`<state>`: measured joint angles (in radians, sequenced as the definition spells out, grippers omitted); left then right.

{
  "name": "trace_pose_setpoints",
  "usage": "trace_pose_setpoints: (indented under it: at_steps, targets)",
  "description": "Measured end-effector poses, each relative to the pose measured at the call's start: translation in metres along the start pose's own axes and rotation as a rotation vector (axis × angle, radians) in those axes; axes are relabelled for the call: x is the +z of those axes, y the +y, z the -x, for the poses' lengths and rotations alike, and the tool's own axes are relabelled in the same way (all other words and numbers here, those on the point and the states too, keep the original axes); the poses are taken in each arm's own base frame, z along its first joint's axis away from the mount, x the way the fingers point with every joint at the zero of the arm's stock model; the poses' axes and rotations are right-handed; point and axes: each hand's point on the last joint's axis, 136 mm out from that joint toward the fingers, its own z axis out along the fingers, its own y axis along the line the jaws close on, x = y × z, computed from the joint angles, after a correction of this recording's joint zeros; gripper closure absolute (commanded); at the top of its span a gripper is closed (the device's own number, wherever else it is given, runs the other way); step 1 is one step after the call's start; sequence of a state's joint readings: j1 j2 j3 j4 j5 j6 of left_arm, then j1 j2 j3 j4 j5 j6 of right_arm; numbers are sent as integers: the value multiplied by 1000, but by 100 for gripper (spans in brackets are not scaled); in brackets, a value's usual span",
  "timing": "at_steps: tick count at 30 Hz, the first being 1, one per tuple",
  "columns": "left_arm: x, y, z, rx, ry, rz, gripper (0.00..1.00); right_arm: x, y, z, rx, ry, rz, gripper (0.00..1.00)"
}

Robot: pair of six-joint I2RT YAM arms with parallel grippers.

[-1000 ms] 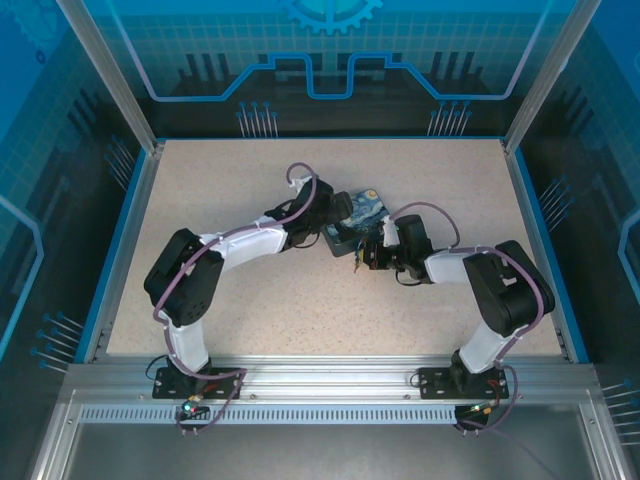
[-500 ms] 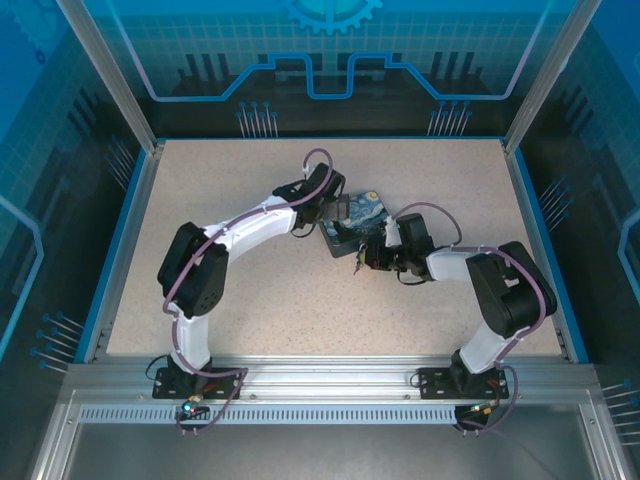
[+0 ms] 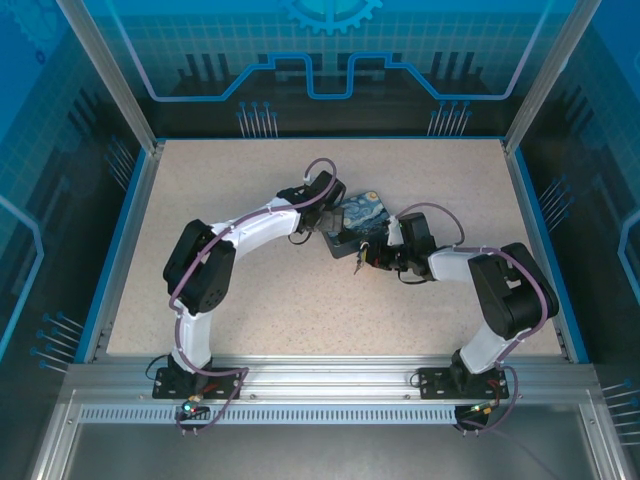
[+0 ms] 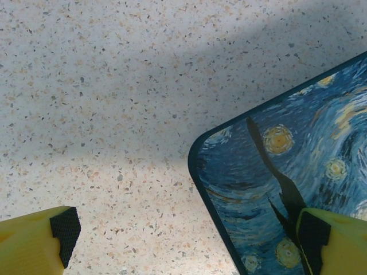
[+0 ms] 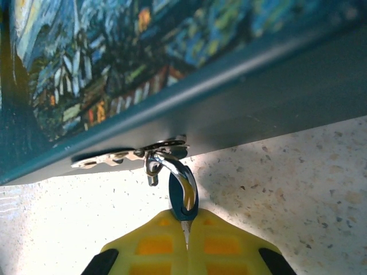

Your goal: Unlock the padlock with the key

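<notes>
The tin (image 5: pixel 172 69) looked painted and glossy, the shackle of the padlock (image 5: pixel 182 195) was polished metal, the table (image 4: pixel 114 86) matt and speckled.

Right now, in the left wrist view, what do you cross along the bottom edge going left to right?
One yellow finger → speckled table → tin box corner → other yellow finger, over the tin.

The tin (image 3: pixel 358 216) sits on the table (image 3: pixel 250 300) just right of centre, between the two arms. At its left corner the left gripper (image 4: pixel 186 238) straddles the edge, one finger over the lid, the other over bare table. On the tin's near side wall the padlock (image 5: pixel 179 189) hangs from the hasp (image 5: pixel 123 157), the right gripper (image 5: pixel 184 222) shut just before it.
</notes>
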<state>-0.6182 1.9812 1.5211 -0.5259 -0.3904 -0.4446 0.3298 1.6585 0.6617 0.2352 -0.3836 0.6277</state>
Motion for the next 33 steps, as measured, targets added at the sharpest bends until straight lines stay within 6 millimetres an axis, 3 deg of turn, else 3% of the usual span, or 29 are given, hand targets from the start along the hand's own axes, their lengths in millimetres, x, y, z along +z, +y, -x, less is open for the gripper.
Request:
trace_pose_setpoints:
  at_steps: [33]
  targets:
    - [2, 0, -2, -6, -20, -10, 1, -3, -1, 3, 270, -45, 96, 100]
